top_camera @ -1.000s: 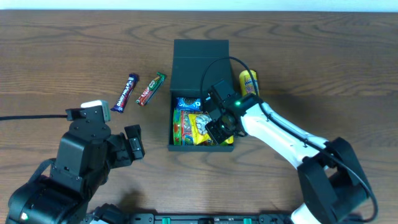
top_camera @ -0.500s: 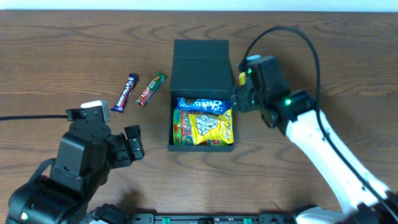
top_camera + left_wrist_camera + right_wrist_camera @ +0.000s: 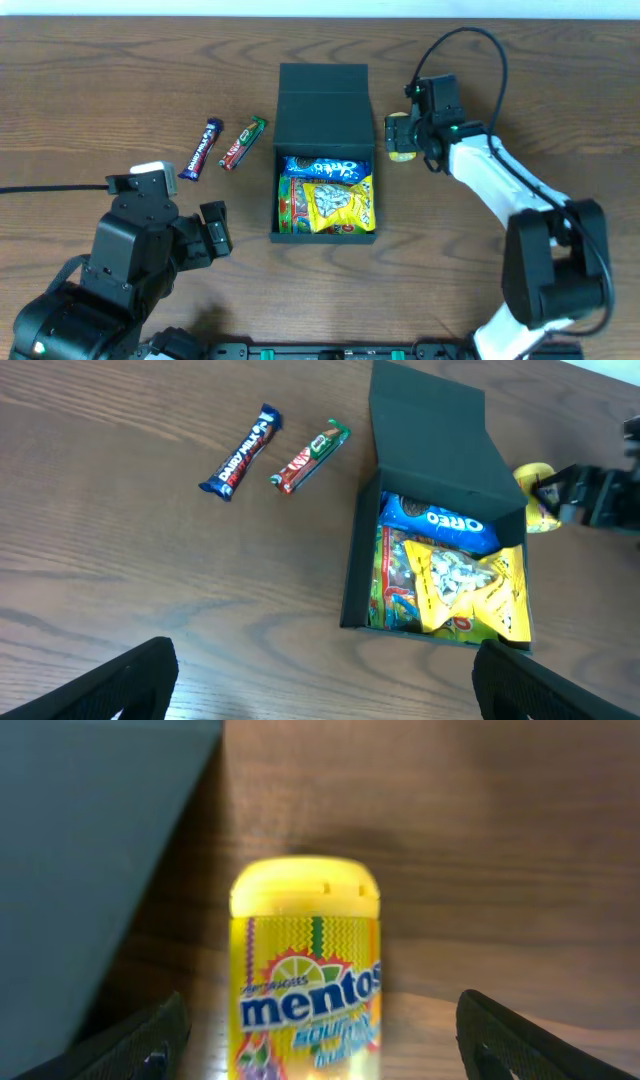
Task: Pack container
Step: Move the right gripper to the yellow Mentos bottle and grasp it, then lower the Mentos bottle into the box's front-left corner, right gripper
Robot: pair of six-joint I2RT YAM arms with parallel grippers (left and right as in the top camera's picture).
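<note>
Right wrist: right hand (image 3: 322, 1038) wide, straddling Mentos bottle (image 3: 305, 960), label legible; overhead and left wrist show snack-filled container (image 3: 322, 105).

The table (image 3: 100, 80) is taken in from straight above by the overhead view, its whole width in frame. From the left wrist, the container (image 3: 430, 430) is looked down on obliquely, from well back. The right wrist view is set low and very near the Mentos bottle (image 3: 305, 970). Container and bottle are shared by all three views
</note>
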